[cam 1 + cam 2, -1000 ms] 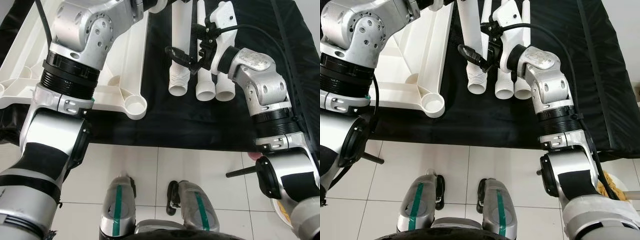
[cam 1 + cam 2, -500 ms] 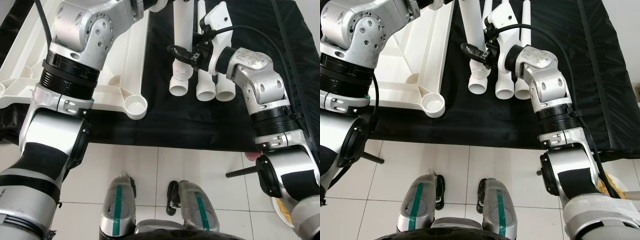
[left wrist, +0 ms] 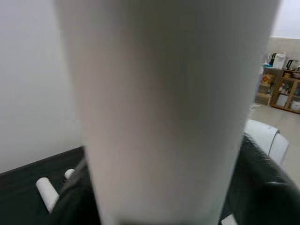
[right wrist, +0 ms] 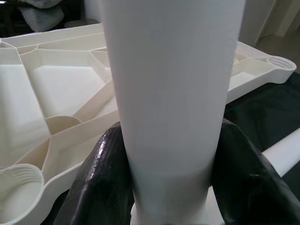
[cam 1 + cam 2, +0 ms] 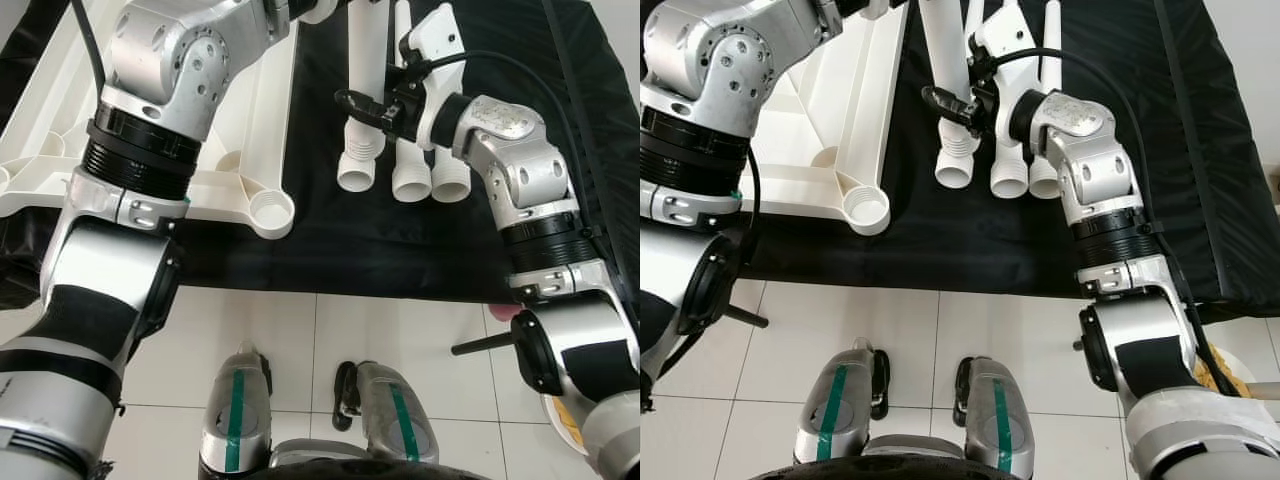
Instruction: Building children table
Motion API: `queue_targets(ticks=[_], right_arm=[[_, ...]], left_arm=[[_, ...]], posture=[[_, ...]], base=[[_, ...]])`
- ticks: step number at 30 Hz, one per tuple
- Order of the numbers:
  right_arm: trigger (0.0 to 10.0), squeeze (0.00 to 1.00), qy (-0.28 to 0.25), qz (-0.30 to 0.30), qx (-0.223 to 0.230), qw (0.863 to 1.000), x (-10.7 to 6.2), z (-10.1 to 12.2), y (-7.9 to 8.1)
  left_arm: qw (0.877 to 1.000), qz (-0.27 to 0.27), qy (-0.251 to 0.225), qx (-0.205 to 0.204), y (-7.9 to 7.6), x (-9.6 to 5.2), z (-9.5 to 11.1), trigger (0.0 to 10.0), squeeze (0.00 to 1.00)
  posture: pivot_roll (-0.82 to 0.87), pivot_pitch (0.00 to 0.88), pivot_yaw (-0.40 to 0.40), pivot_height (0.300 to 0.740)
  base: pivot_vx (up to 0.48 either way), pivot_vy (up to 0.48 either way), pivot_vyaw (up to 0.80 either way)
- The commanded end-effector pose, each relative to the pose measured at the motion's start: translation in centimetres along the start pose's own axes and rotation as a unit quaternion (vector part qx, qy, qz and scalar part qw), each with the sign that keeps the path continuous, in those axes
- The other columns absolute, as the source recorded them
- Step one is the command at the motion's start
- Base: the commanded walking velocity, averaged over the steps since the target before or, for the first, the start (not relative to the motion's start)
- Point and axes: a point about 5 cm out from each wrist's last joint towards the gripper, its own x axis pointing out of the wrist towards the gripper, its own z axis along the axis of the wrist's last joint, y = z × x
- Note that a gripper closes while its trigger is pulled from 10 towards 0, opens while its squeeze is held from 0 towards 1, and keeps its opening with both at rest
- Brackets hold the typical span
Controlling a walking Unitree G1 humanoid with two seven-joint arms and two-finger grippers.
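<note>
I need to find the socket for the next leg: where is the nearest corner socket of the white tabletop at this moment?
In the left eye view the corner socket lies on the black cloth, left of the three threaded leg ends.

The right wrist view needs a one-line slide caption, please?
Right gripper shut on a white table leg, upturned white tabletop behind.

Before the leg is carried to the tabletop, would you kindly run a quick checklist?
1. Right tool closed around the leftmost leg: ok, fingers on both sides in the right wrist view.
2. Left tool holds the same leg: cannot tell.
3. Threaded end unobstructed: ok.
4. Corner socket of the upturned tabletop open: ok.
5. Other two legs lie apart from the tool: cannot tell.
</note>
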Motion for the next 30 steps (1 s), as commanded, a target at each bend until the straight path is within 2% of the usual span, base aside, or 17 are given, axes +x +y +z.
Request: queue_targets(ticks=[1, 6, 10, 11, 14, 15, 17, 18, 21, 23, 25, 28, 30], right_arm=[[10.0, 0.0, -0.003, -0.006, 0.0, 1.0, 0.1, 0.2, -0.1], [10.0, 0.0, -0.027, -0.031, 0.024, 0.999, 0.1, 0.6, -0.6], [10.0, 0.0, -0.048, -0.057, 0.047, 0.996, 0.0, 1.0, -1.3], [10.0, 0.0, -0.054, -0.066, 0.052, 0.995, 0.0, 1.1, -1.4], [10.0, 0.0, -0.061, -0.075, 0.059, 0.994, -0.1, 1.2, -1.6], [10.0, 0.0, -0.071, -0.084, 0.065, 0.992, -0.1, 1.4, -1.8], [10.0, 0.0, -0.071, -0.084, 0.065, 0.992, -0.1, 1.4, -1.8], [10.0, 0.0, -0.084, -0.098, 0.072, 0.989, -0.2, 1.6, -2.1], [10.0, 0.0, -0.095, -0.111, 0.08, 0.986, -0.4, 1.7, -2.3], [10.0, 0.0, -0.117, -0.146, 0.096, 0.978, -0.9, 1.7, -2.8], [10.0, 0.0, -0.13, -0.17, 0.109, 0.971, -1.5, 1.3, -2.9], [10.0, 0.0, -0.134, -0.177, 0.113, 0.969, -1.7, 1.2, -2.9], [10.0, 0.0, -0.147, -0.186, 0.125, 0.963, -2.2, 0.9, -2.7]], left_arm=[[0.988, -0.151, -0.009, 0.004, -1.9, -0.2, 0.7, 10.0, 1.0], [0.986, -0.166, -0.027, -0.013, -2.0, -0.7, 1.4, 10.0, 1.0], [0.986, -0.153, -0.053, -0.035, -1.3, -1.1, 2.4, 10.0, 1.0], [0.988, -0.137, -0.056, -0.039, -0.9, -1.1, 2.6, 10.0, 0.82], [0.99, -0.117, -0.057, -0.044, -0.3, -1.1, 2.7, 10.0, 0.82], [0.992, -0.101, -0.058, -0.046, 0.2, -1.2, 2.7, 10.0, 0.0], [0.992, -0.101, -0.058, -0.046, 0.2, -1.2, 2.7, 10.0, 0.0], [0.994, -0.078, -0.062, -0.054, 0.8, -1.4, 2.6, 10.0, 0.0], [0.994, -0.058, -0.066, -0.062, 1.4, -1.6, 2.5, 10.0, 0.0], [0.995, -0.013, -0.069, -0.067, 2.3, -2.3, 1.6, 10.0, 0.0], [0.996, 0.023, -0.059, -0.057, 2.8, -3.0, 0.5, 10.0, 0.0], [0.997, 0.033, -0.054, -0.052, 2.9, -3.2, 0.2, 10.0, 0.0], [0.998, 0.052, -0.03, -0.024, 3.1, -3.8, -1.2, 10.0, 0.0]], posture=[[0.04, 0.0, -0.018, 0.74], [0.04, 0.001, -0.016, 0.74], [0.04, 0.001, -0.017, 0.74], [0.04, 0.002, -0.016, 0.74], [0.04, 0.002, -0.016, 0.74], [0.04, 0.004, -0.016, 0.74], [0.04, 0.004, -0.016, 0.74], [0.04, 0.006, -0.015, 0.74], [0.04, 0.007, -0.016, 0.74], [0.04, 0.011, -0.017, 0.74], [0.04, 0.015, -0.017, 0.74], [0.04, 0.014, -0.017, 0.74], [0.04, 0.017, -0.014, 0.74]], base=[[0.0, 0.0, 0.0], [0.0, 0.0, 0.0], [0.0, 0.0, 0.0], [0.0, 0.0, 0.0], [0.0, 0.0, 0.0], [0.0, 0.0, 0.0], [0.0, 0.0, 0.0], [0.0, 0.0, 0.0], [0.0, 0.0, 0.0], [0.0, 0.0, 0.0], [0.0, 0.0, 0.0], [0.0, 0.0, 0.0], [0.0, 0.0, 0.0]])
